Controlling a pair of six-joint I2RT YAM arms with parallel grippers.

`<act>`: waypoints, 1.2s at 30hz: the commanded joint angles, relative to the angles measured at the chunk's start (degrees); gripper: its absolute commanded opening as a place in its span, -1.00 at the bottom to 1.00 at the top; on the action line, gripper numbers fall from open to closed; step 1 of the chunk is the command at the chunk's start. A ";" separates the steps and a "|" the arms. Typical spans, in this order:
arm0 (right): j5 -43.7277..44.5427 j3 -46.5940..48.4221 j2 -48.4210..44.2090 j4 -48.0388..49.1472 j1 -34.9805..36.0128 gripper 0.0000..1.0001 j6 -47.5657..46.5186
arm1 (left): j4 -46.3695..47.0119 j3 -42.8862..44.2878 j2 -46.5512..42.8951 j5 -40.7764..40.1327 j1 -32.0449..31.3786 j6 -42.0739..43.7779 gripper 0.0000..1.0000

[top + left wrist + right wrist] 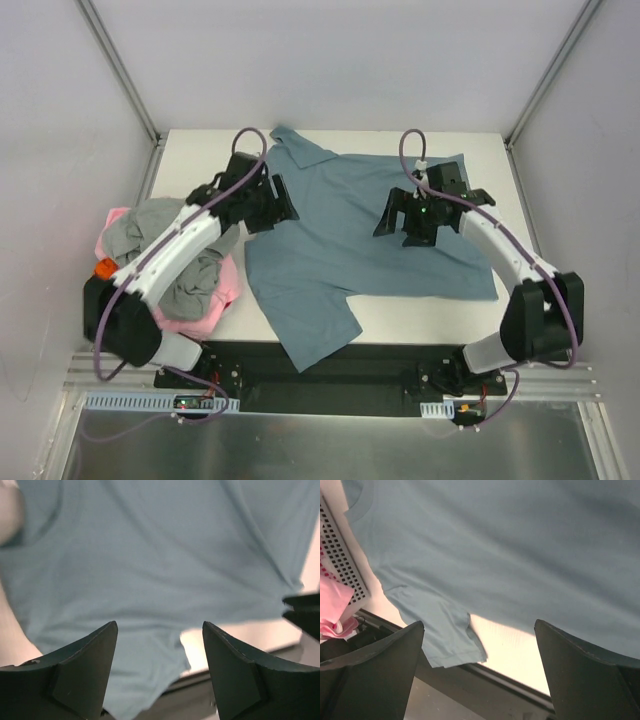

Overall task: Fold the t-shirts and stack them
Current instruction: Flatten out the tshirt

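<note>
A large slate-blue collared t-shirt (340, 235) lies spread flat across the white table (420, 320), one sleeve (315, 340) hanging over the near edge. My left gripper (272, 208) hovers open over the shirt's left side, near the collar. The right gripper (405, 225) hovers open above the shirt's right half. In the left wrist view the blue cloth (150, 555) fills the space beyond the left gripper (159, 625), nothing between its fingers. The right wrist view shows the right gripper (479, 622) wide open above the shirt (510, 545) and its hanging sleeve (445, 635).
A heap of other t-shirts sits at the table's left edge under the left arm: grey (160, 235), pink (200, 312) and a bit of orange (103, 268). A white perforated panel (342, 555) and pink cloth (332, 610) show in the right wrist view.
</note>
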 commanded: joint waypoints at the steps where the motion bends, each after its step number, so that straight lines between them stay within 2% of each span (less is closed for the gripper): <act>1: 7.49 -1.54 -9.72 -3.67 1.10 0.94 1.31 | 0.24 -11.38 -12.50 0.31 -3.54 -3.73 0.39; 4: 10.93 -2.85 -10.95 -6.40 1.01 0.93 2.89 | 0.59 -17.90 -15.94 -0.49 -4.68 -5.93 0.39; 9: 18.84 -2.52 -12.28 -10.09 0.57 0.93 2.28 | 1.56 -20.39 -16.84 -0.66 -4.77 -6.02 0.40; 12: 20.26 1.25 -8.78 -10.54 -2.58 0.93 1.31 | 2.70 -17.50 -14.21 -1.19 -4.77 -5.15 0.42; 15: 17.55 7.30 -3.86 -9.93 -6.97 0.93 2.54 | 4.28 -11.88 -9.03 -3.73 -4.77 -3.57 0.47; 19: 17.00 13.90 2.20 -7.56 -9.89 0.93 0.61 | 4.90 0.14 2.46 -4.52 -4.25 -1.02 0.54; 26: 14.55 25.17 17.33 -6.85 -13.93 0.93 1.65 | 5.61 16.86 20.24 -3.38 1.11 -1.36 0.61; 30: 7.89 25.61 22.78 -1.50 -17.35 0.93 6.05 | 5.61 25.64 27.28 -2.34 4.36 -2.33 0.64; 32: 2.87 25.36 24.20 -1.66 -17.36 0.93 7.72 | 5.61 27.33 29.39 1.97 4.89 -3.21 0.65; 34: 2.33 23.17 22.98 -2.98 -16.05 0.93 6.86 | 5.52 25.42 27.91 3.37 4.63 -2.51 0.66; 35: 3.29 20.37 20.19 -5.16 -15.00 0.93 5.89 | 5.52 23.32 26.51 4.42 4.54 -2.16 0.65; 36: 4.78 18.17 18.42 -6.14 -14.47 0.93 5.10 | 5.52 17.55 22.49 5.04 4.28 -1.90 0.65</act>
